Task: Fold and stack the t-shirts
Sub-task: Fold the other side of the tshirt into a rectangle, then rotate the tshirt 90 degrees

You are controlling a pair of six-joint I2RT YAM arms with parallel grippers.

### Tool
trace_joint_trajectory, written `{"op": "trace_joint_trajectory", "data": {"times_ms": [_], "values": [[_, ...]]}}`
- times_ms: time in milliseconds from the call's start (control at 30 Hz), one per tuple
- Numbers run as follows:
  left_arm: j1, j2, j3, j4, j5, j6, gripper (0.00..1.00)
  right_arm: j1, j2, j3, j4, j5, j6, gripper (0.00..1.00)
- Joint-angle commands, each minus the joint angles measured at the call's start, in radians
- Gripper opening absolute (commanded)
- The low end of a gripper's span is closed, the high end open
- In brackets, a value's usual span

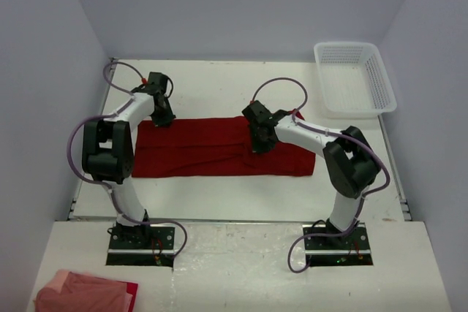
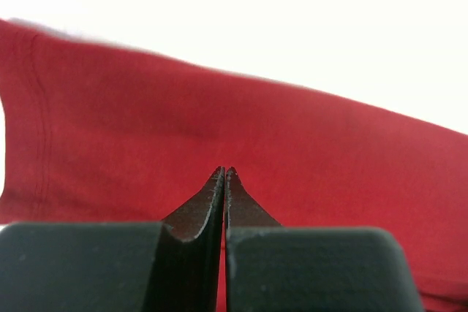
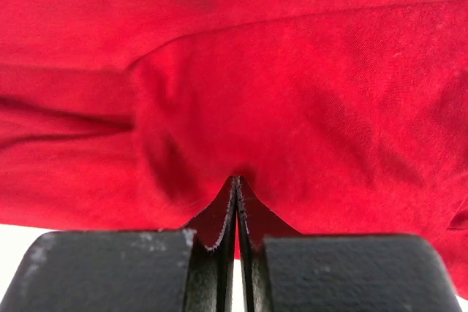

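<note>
Closest to the top camera, at the lower left corner beside the left arm's base: a crumpled heap of pale pink and red cloth (image 1: 84,291), too bunched to tell what kind of garment.

Further back, on the white worktop (image 1: 212,89): a plain deep red cloth t-shirt (image 1: 205,147), laid out as a long band running left to right between the two arms, flat with a few creases.

At the band's far left corner, pointing down onto the cloth: the black two-finger left gripper (image 1: 162,118). In the left wrist view, left gripper (image 2: 224,172) fully closed, tips meeting, with the t-shirt (image 2: 256,137) right behind them and a stitched hem at the left edge. Cannot tell whether any cloth is pinched between the tips.

Over the middle of the band, a little right of centre: the black two-finger right gripper (image 1: 259,144). In the right wrist view, right gripper (image 3: 235,179) fully closed over the t-shirt (image 3: 307,71), tips meeting, cloth in folds behind them and a sliver of red showing between the fingers.

At the far right corner of the worktop, well apart from the t-shirt: a white rectangular plastic mesh basket (image 1: 354,78), standing upright with its open side up.
</note>
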Motion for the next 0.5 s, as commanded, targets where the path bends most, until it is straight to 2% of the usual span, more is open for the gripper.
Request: {"op": "trace_joint_trajectory", "data": {"times_ms": [0,200,467], "values": [[-0.005,0.041,0.059,-0.072,-0.029,0.021,0.00,-0.020,0.075,0.086,-0.102,-0.001,-0.039,0.00],[-0.002,0.135,0.077,-0.158,-0.079,-0.019,0.00,-0.037,0.118,0.129,-0.153,-0.030,-0.069,0.00],[0.005,0.207,0.062,-0.245,-0.044,-0.112,0.00,-0.089,0.237,0.259,-0.228,-0.144,-0.116,0.00]]}}
